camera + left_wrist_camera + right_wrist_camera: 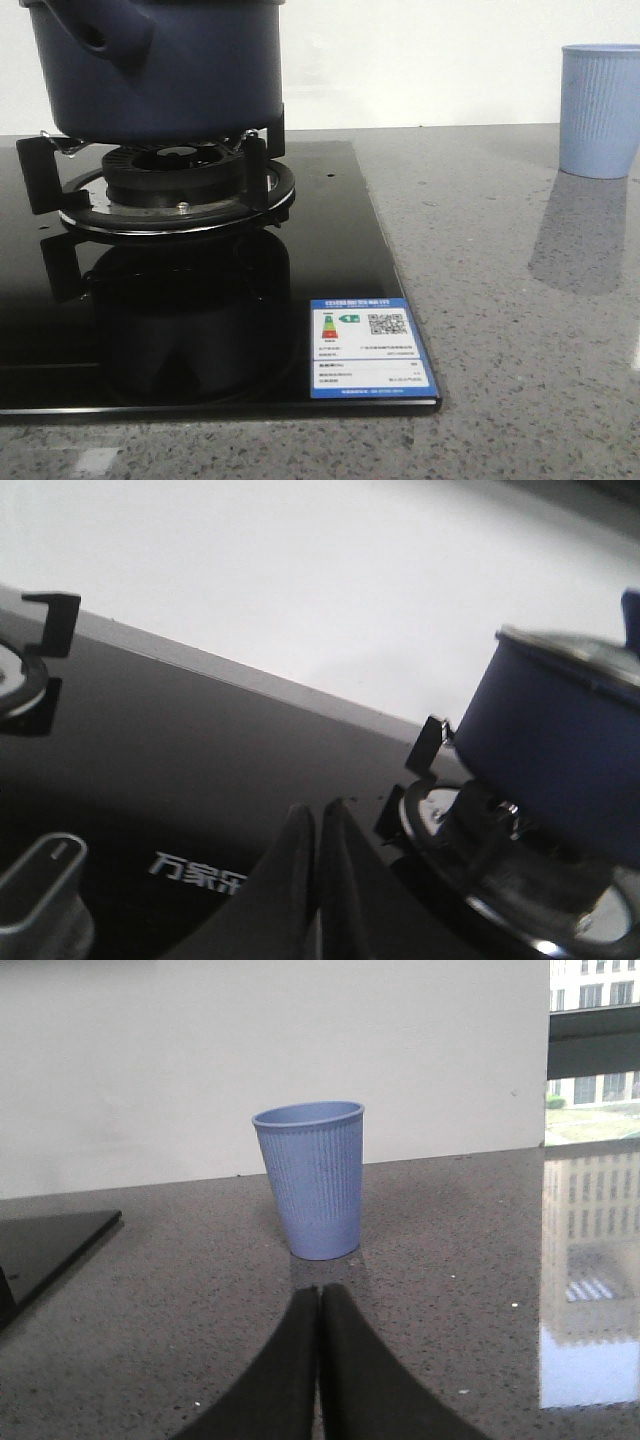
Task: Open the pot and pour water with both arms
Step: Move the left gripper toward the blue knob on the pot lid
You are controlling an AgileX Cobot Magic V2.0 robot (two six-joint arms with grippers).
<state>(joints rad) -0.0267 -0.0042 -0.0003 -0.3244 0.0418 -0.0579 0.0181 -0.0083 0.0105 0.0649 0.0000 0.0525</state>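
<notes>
Energy label [372, 348] at hob's [330, 200] near right corner | navy pot [160, 65] on burner [175, 190] | cup [600, 108] far right on countertop [500, 250] | left gripper [320, 825] pressed together | right gripper [320, 1305] pressed together, facing cup

A light blue ribbed cup [313, 1180] stands upright and alone at the centre of the frame on a grey speckled worktop [450, 1280], with a plain pale wall behind it. At the bottom centre the right pincer [319, 1305] shows as two dark fingers pressed together with only a thin seam between them, pointing at the cup but apart from it. A black glass cooktop corner [45, 1245] enters at the left edge, and a window reflection gleams on the worktop at right.
</notes>
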